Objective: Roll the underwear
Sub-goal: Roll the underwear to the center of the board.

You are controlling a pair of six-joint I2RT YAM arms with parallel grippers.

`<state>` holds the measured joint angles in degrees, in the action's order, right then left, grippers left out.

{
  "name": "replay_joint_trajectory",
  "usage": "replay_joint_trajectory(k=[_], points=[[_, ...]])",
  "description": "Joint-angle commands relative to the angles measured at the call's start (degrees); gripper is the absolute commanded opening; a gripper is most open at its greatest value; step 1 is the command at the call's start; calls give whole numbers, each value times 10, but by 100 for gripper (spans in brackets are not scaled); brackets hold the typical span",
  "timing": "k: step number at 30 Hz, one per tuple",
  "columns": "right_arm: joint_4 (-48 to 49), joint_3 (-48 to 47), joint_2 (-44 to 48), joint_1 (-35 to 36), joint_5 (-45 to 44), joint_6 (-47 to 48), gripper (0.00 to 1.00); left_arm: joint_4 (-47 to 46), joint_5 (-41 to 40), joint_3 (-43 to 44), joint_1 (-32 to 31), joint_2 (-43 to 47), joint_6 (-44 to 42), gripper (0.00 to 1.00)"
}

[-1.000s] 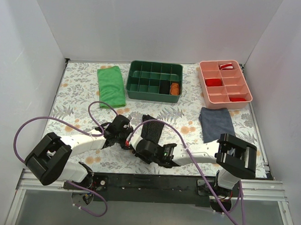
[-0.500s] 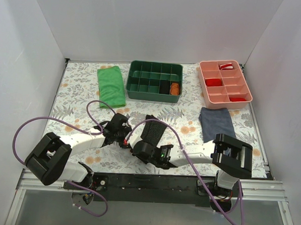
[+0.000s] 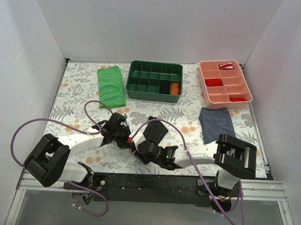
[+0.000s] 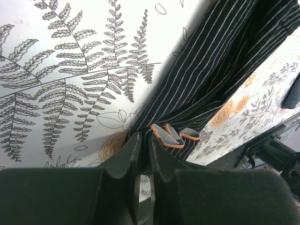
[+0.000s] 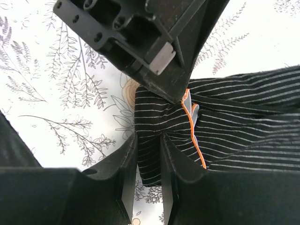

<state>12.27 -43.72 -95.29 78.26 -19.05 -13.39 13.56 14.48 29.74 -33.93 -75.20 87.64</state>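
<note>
The underwear [image 3: 154, 130] is black with pale pinstripes and lies on the floral table just right of centre, near the front. Its grey, orange-edged band [image 4: 171, 135] is bunched at the near-left corner. My left gripper [image 3: 130, 140] is shut on that corner of the fabric [image 4: 143, 133]. My right gripper [image 3: 137, 148] is shut on the same end of the underwear [image 5: 154, 126], close beside the left gripper, whose fingers [image 5: 154, 51] show in the right wrist view. The rest of the garment [image 4: 225, 61] stretches away from both grippers.
A bright green folded cloth [image 3: 111, 86] lies at the back left. A green compartment tray [image 3: 154, 81] and a pink compartment tray [image 3: 224, 83] stand at the back. A navy folded garment [image 3: 216, 124] lies at the right.
Both grippers have shifted slightly left and away from the bases with the underwear's corner. The fabric has bunched shorter at that end.
</note>
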Motion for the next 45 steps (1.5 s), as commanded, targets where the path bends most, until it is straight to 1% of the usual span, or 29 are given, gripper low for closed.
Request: replay_joint_trajectory(k=[1,3,5,9,10,15,16,17,18,20,21,24,33,39,45], points=[[-88,54,-50,16,194,-66,1,34,-37,-14,4,-2,-12,0],[-76,65,-39,6,232,-73,1,36,-38,-13,5,2,-12,0],[-60,82,-25,-13,257,-78,1,38,-40,-11,6,6,-16,4],[-22,118,-4,-49,304,-84,1,39,-44,-6,7,16,-16,14],[-14,126,-1,-61,319,-87,1,39,-44,-2,7,21,-17,15],[23,147,-3,-81,353,-92,1,44,-45,15,8,27,-26,18],[26,145,-4,-81,357,-93,1,45,-45,19,8,28,-28,21],[28,146,-4,-82,364,-94,1,46,-50,25,8,32,-30,32],[32,149,-3,-84,366,-96,1,49,-53,29,8,36,-31,39],[35,154,4,-93,368,-102,1,52,-61,36,8,44,-33,47],[38,159,8,-96,372,-103,1,57,-67,42,9,55,-34,56],[47,171,19,-122,384,-113,1,64,-78,51,10,73,-33,65],[36,146,-3,-168,443,-124,1,93,-95,66,12,104,-42,66],[20,124,-19,-218,509,-130,1,89,-81,49,12,124,-48,61],[19,111,-23,-260,569,-152,1,78,-66,19,12,167,-50,58]])
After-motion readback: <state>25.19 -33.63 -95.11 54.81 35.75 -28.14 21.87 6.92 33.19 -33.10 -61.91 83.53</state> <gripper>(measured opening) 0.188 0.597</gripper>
